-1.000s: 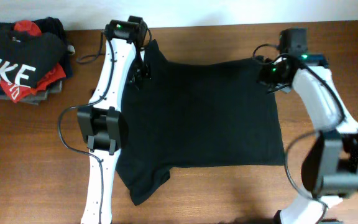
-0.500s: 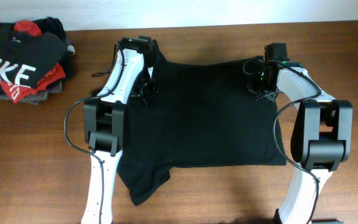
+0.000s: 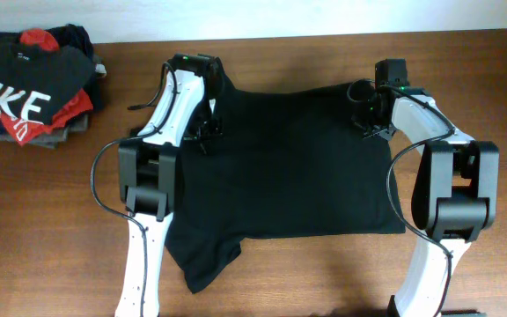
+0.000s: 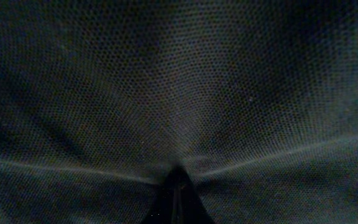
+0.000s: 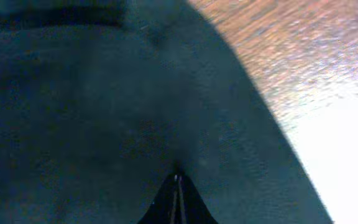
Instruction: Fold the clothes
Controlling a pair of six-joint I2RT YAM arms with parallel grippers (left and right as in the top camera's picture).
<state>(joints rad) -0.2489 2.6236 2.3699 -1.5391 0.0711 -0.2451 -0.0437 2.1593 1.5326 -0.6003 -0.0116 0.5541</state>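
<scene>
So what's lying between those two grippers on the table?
Only the black T-shirt. Its flat fabric covers the whole stretch from the left gripper to the right gripper, as the overhead view shows.

The T-shirt (image 3: 297, 167) is plain black, the table (image 3: 42, 229) brown wood-grain, the lettered shirt (image 3: 25, 84) black and white

White left arm (image 3: 167, 106) and right arm (image 3: 426, 113), black joints, cables.

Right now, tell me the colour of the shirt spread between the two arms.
Plain black; the T-shirt shows best in the overhead view.
</scene>
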